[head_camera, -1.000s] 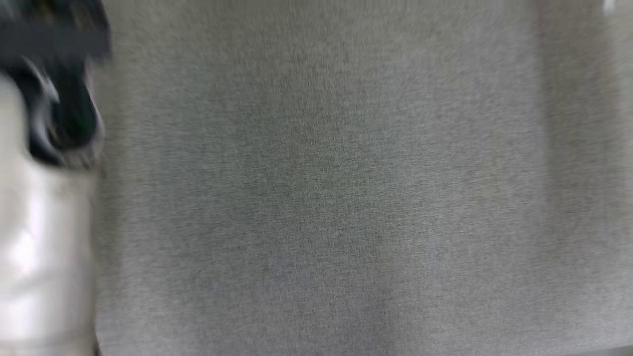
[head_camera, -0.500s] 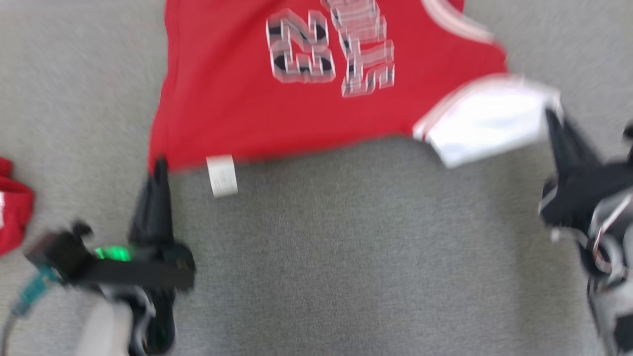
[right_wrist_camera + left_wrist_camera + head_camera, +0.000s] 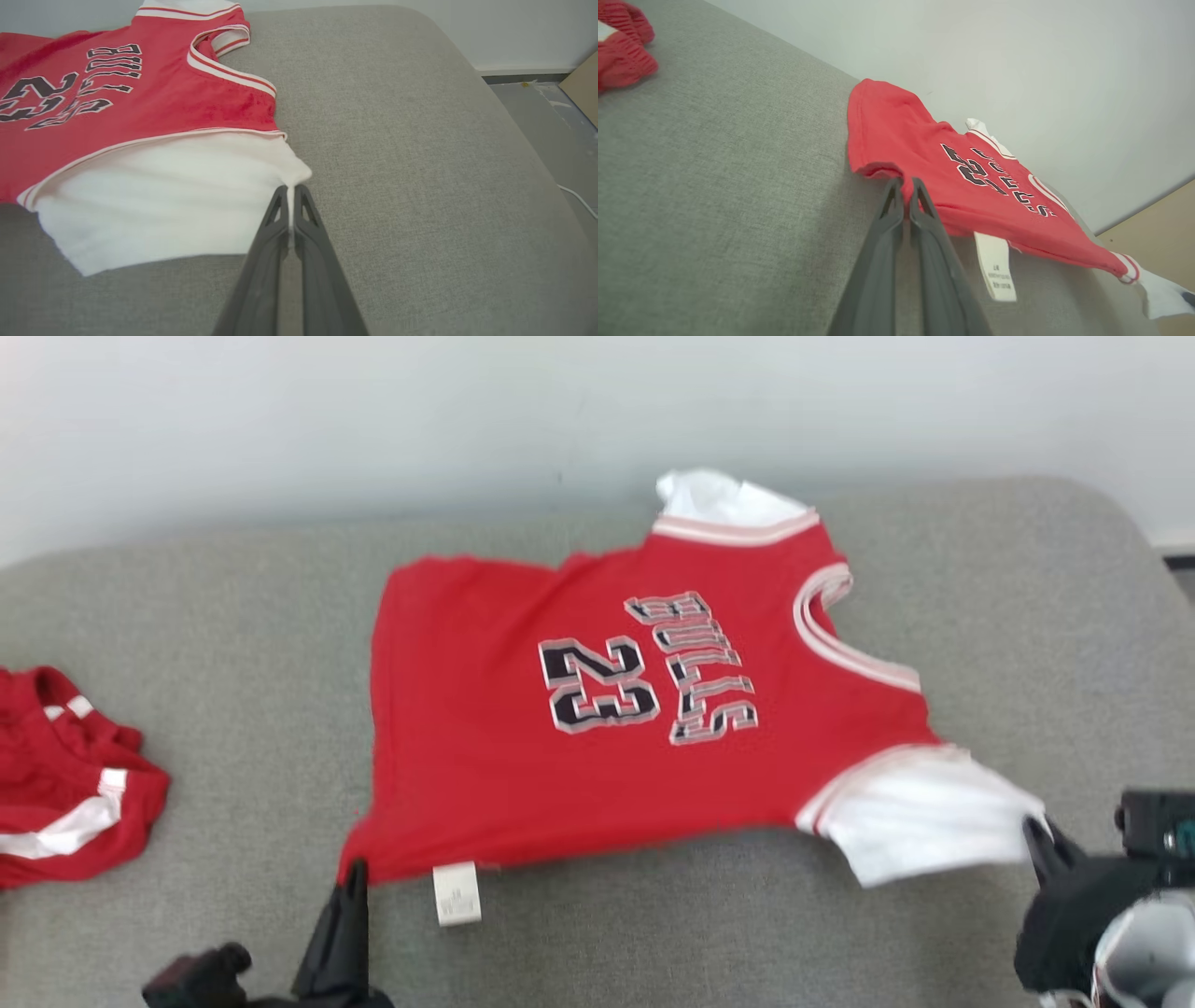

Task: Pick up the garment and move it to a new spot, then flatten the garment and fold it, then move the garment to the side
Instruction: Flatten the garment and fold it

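Left pincer (image 3: 903,185), right pincer (image 3: 290,190) on garment (image 3: 579,756) corners

I work in a plain room (homelike, perhaps): grey upholstered cushion (image 3: 187,616), white wall (image 3: 373,411), bare floor (image 3: 537,112), cardboard (image 3: 584,79).

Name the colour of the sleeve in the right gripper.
White. The sleeve of the jersey shows best in the right wrist view.

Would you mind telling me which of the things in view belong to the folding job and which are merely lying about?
Part of the job: red jersey, spread out; left gripper, shut on its hem corner; right gripper, shut on its white sleeve.

Lying about: crumpled red garment off to the left; grey cushion beneath, just the work surface.
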